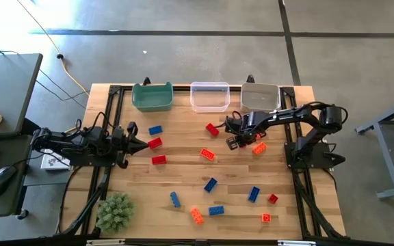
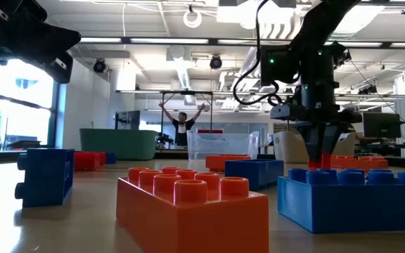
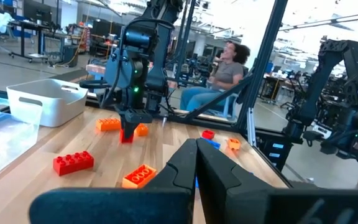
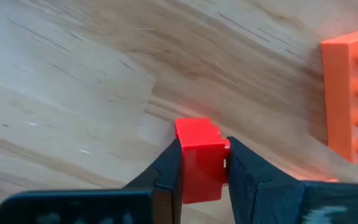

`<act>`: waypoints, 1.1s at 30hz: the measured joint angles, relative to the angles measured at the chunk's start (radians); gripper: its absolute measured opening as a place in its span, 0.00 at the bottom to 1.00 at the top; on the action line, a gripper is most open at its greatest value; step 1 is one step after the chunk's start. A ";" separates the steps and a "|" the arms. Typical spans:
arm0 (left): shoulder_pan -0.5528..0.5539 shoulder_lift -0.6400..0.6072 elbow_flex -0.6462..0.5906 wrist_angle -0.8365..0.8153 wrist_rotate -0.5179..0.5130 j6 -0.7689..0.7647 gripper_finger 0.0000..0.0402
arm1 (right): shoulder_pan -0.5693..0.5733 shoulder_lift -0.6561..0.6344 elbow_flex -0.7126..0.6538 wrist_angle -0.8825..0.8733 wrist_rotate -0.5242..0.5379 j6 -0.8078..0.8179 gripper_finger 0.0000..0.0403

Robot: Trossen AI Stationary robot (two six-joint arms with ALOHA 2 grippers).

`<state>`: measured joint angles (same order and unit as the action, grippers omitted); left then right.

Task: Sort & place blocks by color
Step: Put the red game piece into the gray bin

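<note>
Blue, red and orange studded blocks lie scattered on the wooden table (image 1: 183,171). My right gripper (image 1: 234,142) stands in the table's far right part, fingers pointing down, shut on a small red block (image 4: 197,152). An orange block (image 1: 258,147) lies flat just right of it, and a red block (image 1: 212,129) just to its left and farther back. My left gripper (image 1: 141,144) waits shut and level at the table's left side, its tip well above the red blocks (image 1: 154,143) and touching nothing. My right gripper pinches the small red block (image 4: 199,163) by two opposite side faces between its two fingers (image 4: 166,171). The fingers come from above, pointing down. The block's lower half (image 2: 320,161) sticks out below the fingertips, at or just above the tabletop; which, I cannot tell.
Three bins stand along the far edge: green (image 1: 152,96), clear (image 1: 209,96) and grey (image 1: 260,96). A fuzzy green clump (image 1: 115,210) sits at the near left corner. More blocks lie toward the near edge, such as blue (image 1: 210,184) and orange (image 1: 196,216). A person (image 3: 225,68) sits beyond the table.
</note>
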<state>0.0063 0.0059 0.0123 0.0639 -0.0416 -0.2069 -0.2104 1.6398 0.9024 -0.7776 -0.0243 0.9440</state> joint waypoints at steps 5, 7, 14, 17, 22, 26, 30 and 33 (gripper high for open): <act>0.000 0.000 0.000 0.000 0.000 0.000 0.00 | 0.000 0.002 0.017 -0.005 -0.024 0.015 0.16; 0.000 0.000 0.000 0.000 0.000 0.000 0.00 | 0.000 0.002 0.048 -0.006 -0.009 0.002 0.16; 0.000 0.000 0.000 0.000 -0.042 0.000 0.00 | -0.046 0.002 0.231 -0.131 0.139 -0.093 0.16; 0.000 0.000 0.000 0.000 -0.070 0.000 0.00 | -0.091 0.002 0.329 -0.212 0.213 -0.159 0.16; 0.000 0.000 0.000 0.000 -0.111 0.000 0.00 | -0.191 0.001 0.481 -0.316 0.327 -0.258 0.16; 0.000 0.000 0.000 0.000 -0.130 0.000 0.00 | -0.299 0.000 0.564 -0.359 0.373 -0.325 0.16; 0.000 0.000 0.000 0.000 -0.131 0.000 0.00 | -0.422 0.000 0.576 -0.375 0.363 -0.360 0.16; 0.000 0.000 0.000 0.000 -0.131 0.000 0.00 | -0.510 0.000 0.544 -0.377 0.317 -0.369 0.16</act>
<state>0.0062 0.0059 0.0120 0.0643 -0.1722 -0.2066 -0.7205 1.6402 1.4465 -1.1545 0.2928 0.5751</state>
